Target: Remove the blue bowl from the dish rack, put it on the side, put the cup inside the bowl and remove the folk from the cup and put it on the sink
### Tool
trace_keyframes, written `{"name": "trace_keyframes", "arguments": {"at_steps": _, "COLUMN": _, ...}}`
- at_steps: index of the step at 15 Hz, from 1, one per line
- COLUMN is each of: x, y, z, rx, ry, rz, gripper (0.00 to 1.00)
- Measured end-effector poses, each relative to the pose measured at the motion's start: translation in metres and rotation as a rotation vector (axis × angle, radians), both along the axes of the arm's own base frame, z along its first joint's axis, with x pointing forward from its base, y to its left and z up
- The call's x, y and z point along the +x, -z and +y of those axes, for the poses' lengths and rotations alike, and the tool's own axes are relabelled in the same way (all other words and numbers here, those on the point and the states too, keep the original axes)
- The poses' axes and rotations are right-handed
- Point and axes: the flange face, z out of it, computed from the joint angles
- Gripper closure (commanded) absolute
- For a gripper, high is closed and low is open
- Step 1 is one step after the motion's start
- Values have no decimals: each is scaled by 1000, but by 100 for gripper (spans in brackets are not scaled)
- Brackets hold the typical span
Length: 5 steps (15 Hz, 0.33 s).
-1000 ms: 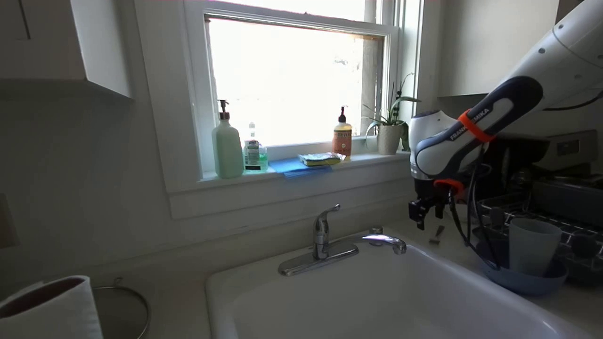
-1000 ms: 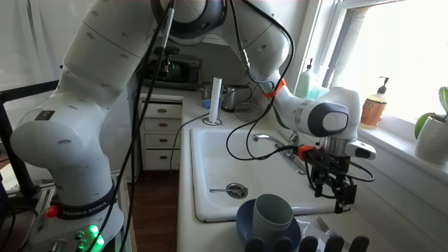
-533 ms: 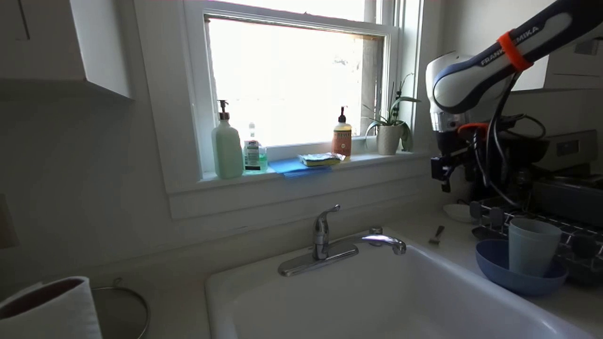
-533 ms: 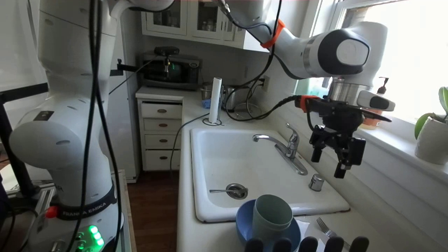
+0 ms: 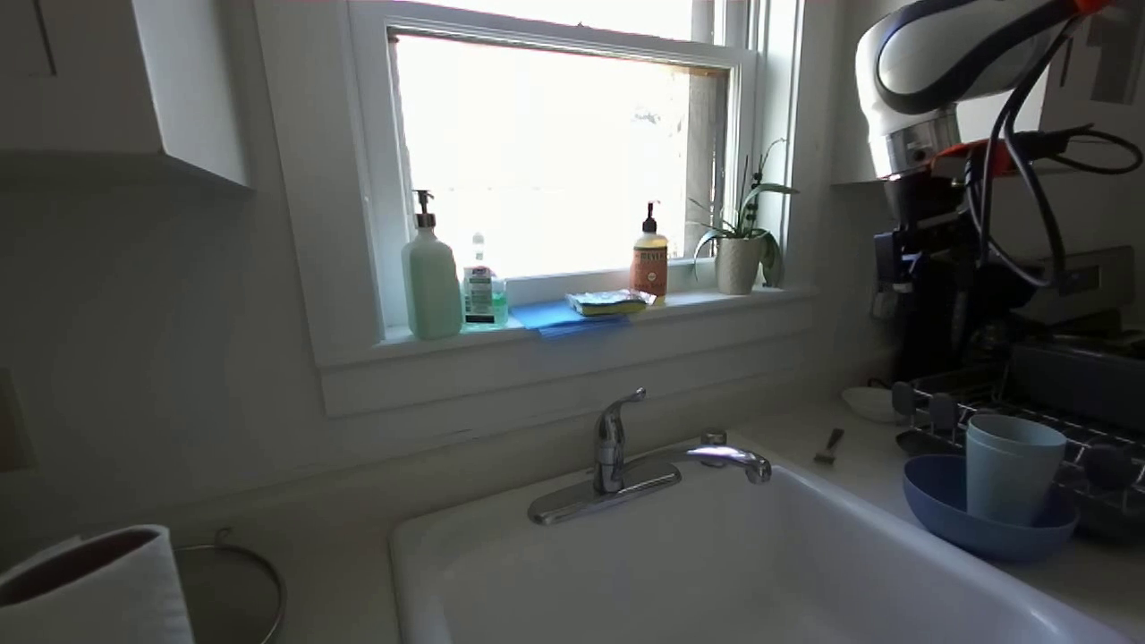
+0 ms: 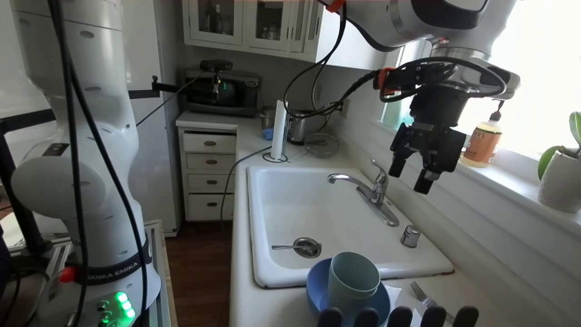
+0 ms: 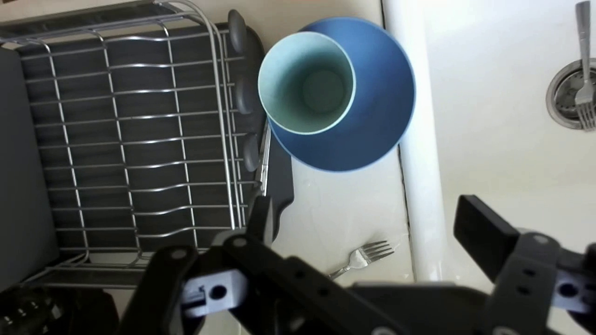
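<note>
The pale cup [image 7: 306, 83] stands inside the blue bowl [image 7: 377, 125], off-centre toward the rack. Bowl [image 6: 316, 284] and cup [image 6: 352, 277] rest on the counter between the dish rack [image 7: 122, 142] and the sink [image 7: 421, 163]. One fork [image 7: 359, 258] lies on the counter near the sink edge; it also shows in an exterior view [image 5: 830, 445]. Another fork [image 7: 584, 88] lies in the sink across the drain. I cannot tell which fork was in the cup. My gripper [image 6: 409, 178] is open and empty, high above the counter; in the wrist view its fingers [image 7: 370, 221] are wide apart.
The chrome faucet [image 6: 380, 188] stands at the sink's window side. A soap bottle [image 6: 482, 141] and a potted plant [image 5: 739, 264] stand on the window sill. A small white dish [image 5: 868, 404] lies by the rack. A paper towel roll [image 6: 279, 131] stands beyond the sink.
The arm has risen, and my open gripper has moved up and away from the counter near the fork. The bowl, cup and both forks have not moved.
</note>
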Motion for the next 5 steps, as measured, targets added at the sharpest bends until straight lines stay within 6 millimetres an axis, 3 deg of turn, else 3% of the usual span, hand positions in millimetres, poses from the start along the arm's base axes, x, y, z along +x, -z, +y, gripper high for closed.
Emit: {"name": "trace_keyframes", "arguments": {"at_steps": 5, "x": -16, "y": -9, "z": 1, "rx": 13, "ry": 13, "rz": 4, "gripper": 0}}
